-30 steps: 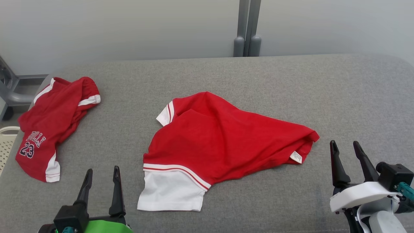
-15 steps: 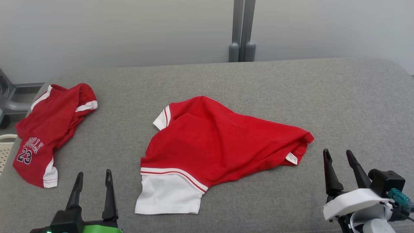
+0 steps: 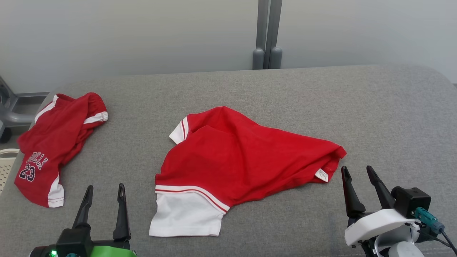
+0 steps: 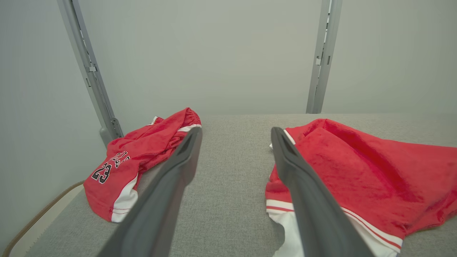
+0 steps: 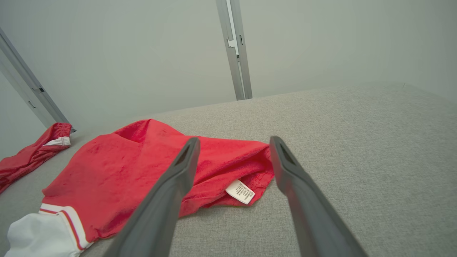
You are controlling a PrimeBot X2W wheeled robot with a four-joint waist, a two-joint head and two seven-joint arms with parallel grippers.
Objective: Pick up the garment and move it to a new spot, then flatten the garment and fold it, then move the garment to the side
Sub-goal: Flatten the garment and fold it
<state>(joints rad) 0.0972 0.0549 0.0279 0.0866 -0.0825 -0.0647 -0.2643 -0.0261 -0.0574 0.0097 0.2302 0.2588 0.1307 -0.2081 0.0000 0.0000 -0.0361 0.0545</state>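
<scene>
Grey fabric-covered counter (image 3: pixel 285 89) against a plain pale wall, nothing fancy. The garment (image 3: pixel 242 153), a red top with a white panel, lies crumpled in the middle of it, untouched. A second red jersey (image 3: pixel 53 142) with a 23 on it sits well off to the left. Our left gripper (image 3: pixel 105 185) hovers near the white panel, fingers spread, empty. Our right gripper (image 3: pixel 356 167) is just beside the corner with the white label (image 3: pixel 322 175), also spread and empty. So we reckon we're at the pick-up step. Next we'd need to drop onto the cloth edges and pinch.
</scene>
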